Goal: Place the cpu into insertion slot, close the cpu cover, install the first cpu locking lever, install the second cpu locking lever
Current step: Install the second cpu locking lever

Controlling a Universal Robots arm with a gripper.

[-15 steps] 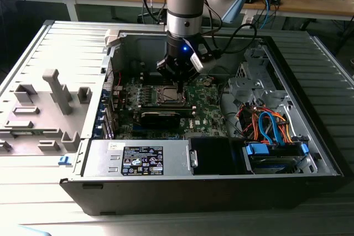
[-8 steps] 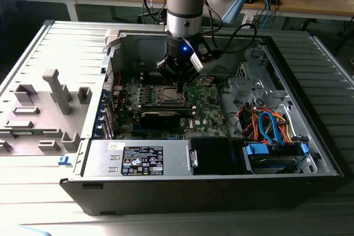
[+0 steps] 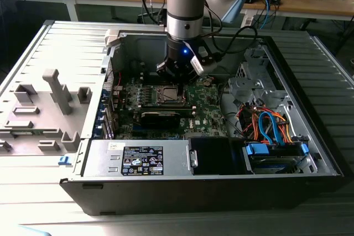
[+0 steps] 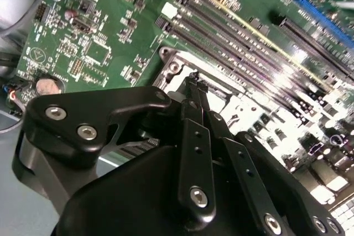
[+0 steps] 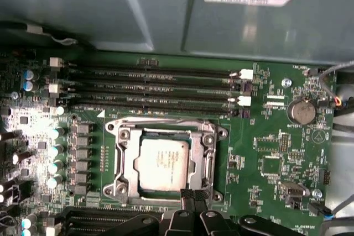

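Note:
In the first wrist view the cpu (image 5: pixel 161 161), a silver-grey square, lies flat in the insertion slot (image 5: pixel 118 136) on the green board. The cpu cover (image 5: pixel 209 153), a metal frame plate, lies down around it. A thin locking lever (image 5: pixel 160 120) runs along the socket side nearest the memory slots. My gripper (image 5: pixel 194 195) is shut, its black tips together at the socket's edge opposite that lever. In the second wrist view the gripper (image 4: pixel 193 79) tips meet right at the cover's metal rim (image 4: pixel 172 62). In the exterior view the gripper (image 3: pixel 178 75) hangs just above the socket (image 3: pixel 168 95) inside the open computer case.
Long black memory slots (image 5: pixel 155 89) and a coin battery (image 5: pixel 303 111) flank the socket. The case wall (image 5: pixel 138 15) stands close behind. A power supply (image 3: pixel 138 158) and coloured cables (image 3: pixel 265 125) fill the case front and right. A grey fixture (image 3: pixel 55 89) sits outside, on the exterior view's left.

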